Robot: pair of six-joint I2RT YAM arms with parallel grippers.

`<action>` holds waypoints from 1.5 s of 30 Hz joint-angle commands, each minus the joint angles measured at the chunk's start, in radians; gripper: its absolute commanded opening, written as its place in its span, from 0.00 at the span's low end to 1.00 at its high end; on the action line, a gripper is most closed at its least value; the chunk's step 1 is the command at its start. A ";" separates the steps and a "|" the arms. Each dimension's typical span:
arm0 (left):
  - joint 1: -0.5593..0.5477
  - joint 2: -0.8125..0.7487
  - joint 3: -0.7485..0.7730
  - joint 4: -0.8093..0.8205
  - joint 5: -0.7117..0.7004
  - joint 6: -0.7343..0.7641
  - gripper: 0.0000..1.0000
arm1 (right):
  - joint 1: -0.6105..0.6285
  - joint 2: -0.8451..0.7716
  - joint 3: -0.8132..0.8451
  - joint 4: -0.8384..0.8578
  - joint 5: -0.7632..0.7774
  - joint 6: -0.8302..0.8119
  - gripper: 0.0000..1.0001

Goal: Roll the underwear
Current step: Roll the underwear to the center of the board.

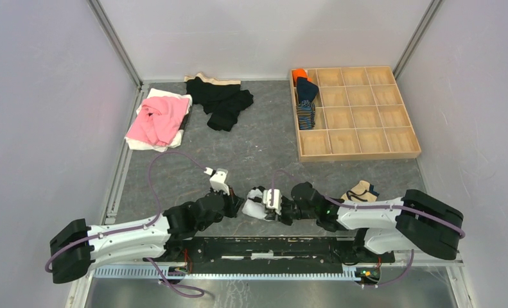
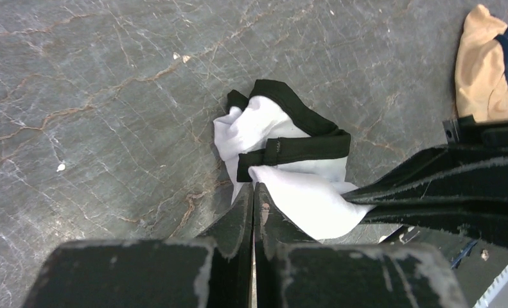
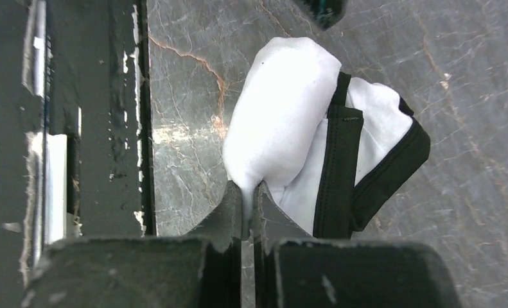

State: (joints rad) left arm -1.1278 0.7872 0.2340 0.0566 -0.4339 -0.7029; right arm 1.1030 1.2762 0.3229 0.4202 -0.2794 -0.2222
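Top view: white underwear (image 1: 252, 209) sits bunched on the tabletop (image 1: 264, 151) near the front edge, right between the left gripper (image 1: 237, 205) and the right gripper (image 1: 265, 209). Navy striped cloth (image 1: 306, 106) lies in the left column of the wooden tray (image 1: 360, 155).
Left wrist: left gripper clenched, jaws pressed flat together with nothing visible between them, tip just beside the white fold.
Right wrist: right gripper is pinching a white fold, and the black trim lies to the side.

grey marbled counter (image 1: 264, 154) — tan veins, even diffuse light. plain pale lilac walls (image 1: 264, 32) on three sides, metal corner posts (image 1: 115, 43).
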 commanded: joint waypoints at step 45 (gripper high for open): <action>0.002 0.246 0.047 0.317 0.319 0.158 0.02 | -0.459 0.379 -0.075 0.281 -0.456 0.876 0.00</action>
State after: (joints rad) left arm -1.1278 0.9997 0.2489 0.3069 -0.1291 -0.6037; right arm 0.6514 1.6264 0.2485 0.8421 -0.7860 0.6724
